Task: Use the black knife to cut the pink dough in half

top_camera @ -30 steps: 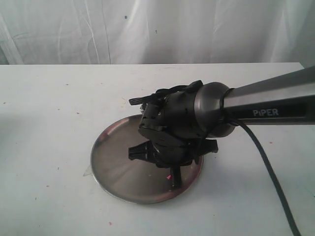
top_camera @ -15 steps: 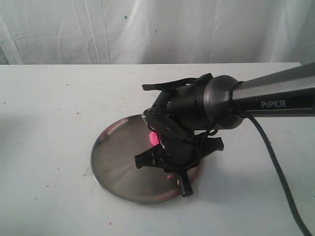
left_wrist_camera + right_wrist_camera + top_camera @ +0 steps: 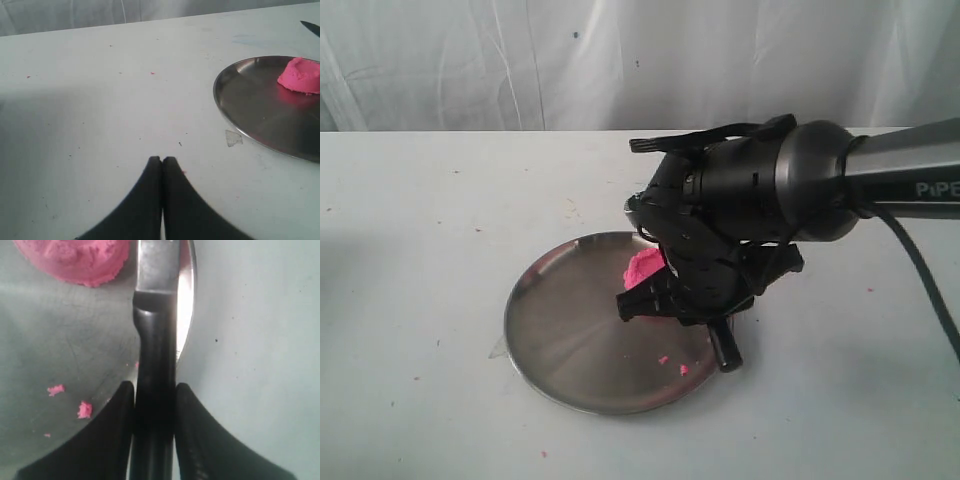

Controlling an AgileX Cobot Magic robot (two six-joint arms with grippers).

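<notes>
The pink dough (image 3: 642,268) is a lump on the silver plate (image 3: 570,340), toward its far right side. My right gripper (image 3: 692,298) hangs over the plate's right part, just in front of the dough, shut on the black knife (image 3: 724,352). In the right wrist view the gripper (image 3: 155,386) clamps the knife's handle (image 3: 155,355). The blade runs forward beside the dough (image 3: 75,257), along the plate's rim (image 3: 188,300). My left gripper (image 3: 161,159) is shut and empty over bare table, away from the plate (image 3: 250,115) and dough (image 3: 300,75).
Small pink crumbs (image 3: 663,359) lie on the plate near the gripper, and they also show as crumbs (image 3: 84,410) in the right wrist view. The right arm (image 3: 880,180) and its cable (image 3: 930,290) cross the table's right side. A white curtain hangs behind the table.
My right gripper has moved right and back with the knife. The pink dough, hidden under it a second ago, now shows on the plate.
</notes>
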